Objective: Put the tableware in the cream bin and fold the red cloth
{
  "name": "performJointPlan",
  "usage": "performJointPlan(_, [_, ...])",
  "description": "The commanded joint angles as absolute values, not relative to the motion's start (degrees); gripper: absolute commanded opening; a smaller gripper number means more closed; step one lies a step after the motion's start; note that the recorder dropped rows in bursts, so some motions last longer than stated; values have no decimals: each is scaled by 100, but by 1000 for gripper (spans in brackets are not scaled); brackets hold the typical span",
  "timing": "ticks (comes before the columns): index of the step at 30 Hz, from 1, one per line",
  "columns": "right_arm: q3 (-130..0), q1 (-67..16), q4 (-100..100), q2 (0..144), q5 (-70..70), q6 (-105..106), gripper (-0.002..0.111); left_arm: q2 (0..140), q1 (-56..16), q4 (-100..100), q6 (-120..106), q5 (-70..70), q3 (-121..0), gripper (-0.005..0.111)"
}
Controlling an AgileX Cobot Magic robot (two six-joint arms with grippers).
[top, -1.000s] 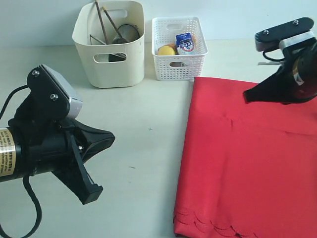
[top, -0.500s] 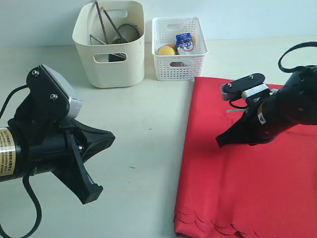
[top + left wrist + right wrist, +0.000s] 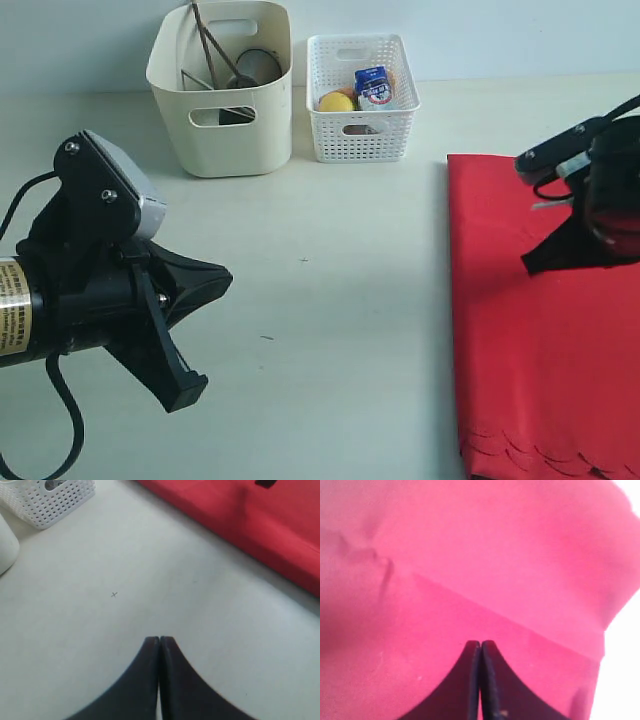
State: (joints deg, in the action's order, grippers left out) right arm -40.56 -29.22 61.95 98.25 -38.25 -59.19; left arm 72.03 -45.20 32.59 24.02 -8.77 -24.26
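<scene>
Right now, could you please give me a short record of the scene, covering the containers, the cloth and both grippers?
Cream bin: upper left of the exterior view, chopsticks and a cup inside
White basket: beside the bin, holds a lemon and a carton
Red cloth: lying flat on the right, one edge scalloped
Left gripper: shut, over bare table
Right gripper: shut, over the cloth

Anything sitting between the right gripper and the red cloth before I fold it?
Nothing visible. The right gripper, jaws shut, is directly over the red cloth, whose visible surface is bare.
</scene>
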Motion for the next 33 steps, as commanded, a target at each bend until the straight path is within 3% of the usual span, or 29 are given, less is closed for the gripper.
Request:
performJointPlan(1, [-4039,-2877,6052,9019,-4213,-6134,0,7170,-4508,3219,2442,-767,-2397,2])
performJointPlan(6, [-3892,-2141,6007,9199,-3521,-6207,0,7170,-4508,2963,2475,-744,-2256,2])
performJointPlan(16, [-3885,-928,6055,10389,-654,-6612,0,7170,-4508,2930,2465,-770,-2161,2])
performJointPlan(26, [-5588,-861,6041,11804,-425,-6585,0,7170,-4508,2930,2426,-770,-2161,2])
performJointPlan(33, [-6178,-861,6041,11893,-667,-6599,0,7170,-4508,2930,2425,-758,-2161,2])
